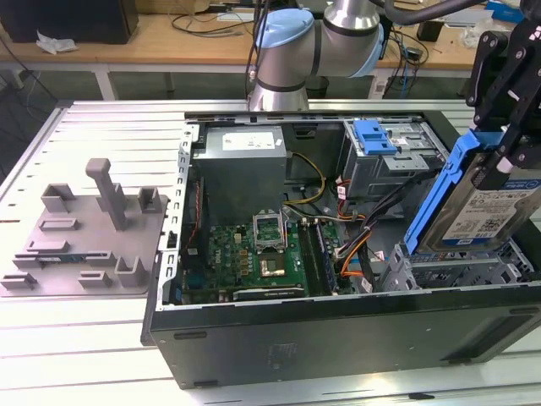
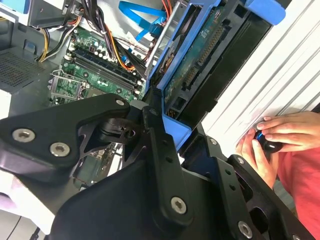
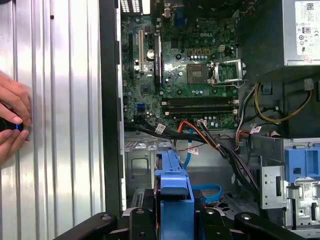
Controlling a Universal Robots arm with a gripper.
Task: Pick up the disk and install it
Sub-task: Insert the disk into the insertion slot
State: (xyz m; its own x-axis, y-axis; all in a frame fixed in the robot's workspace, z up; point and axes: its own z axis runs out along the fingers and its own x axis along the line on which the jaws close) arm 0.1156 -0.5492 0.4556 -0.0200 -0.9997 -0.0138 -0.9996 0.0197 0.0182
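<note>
The disk (image 1: 486, 211) is a silver hard drive with a white-and-blue label in a blue carrier frame. It hangs tilted above the drive cage (image 1: 456, 272) at the exterior view's right, inside the open computer case (image 1: 338, 330). My gripper (image 1: 500, 156) is shut on the disk, its black fingers (image 1: 524, 93) clamping the upper end. In the second wrist view the disk (image 2: 200, 55) shows its green circuit-board underside between the black finger links (image 2: 160, 165). In the first wrist view the carrier's blue end (image 3: 172, 187) sticks out above the case floor.
The case holds a green motherboard (image 1: 254, 254), a grey power-supply box (image 1: 245, 169), a blue bracket (image 1: 374, 135) and bundled cables (image 1: 355, 245). A grey fixture (image 1: 84, 233) lies at the exterior view's left. A person's hands (image 2: 272, 137) rest on the ribbed table beside the case.
</note>
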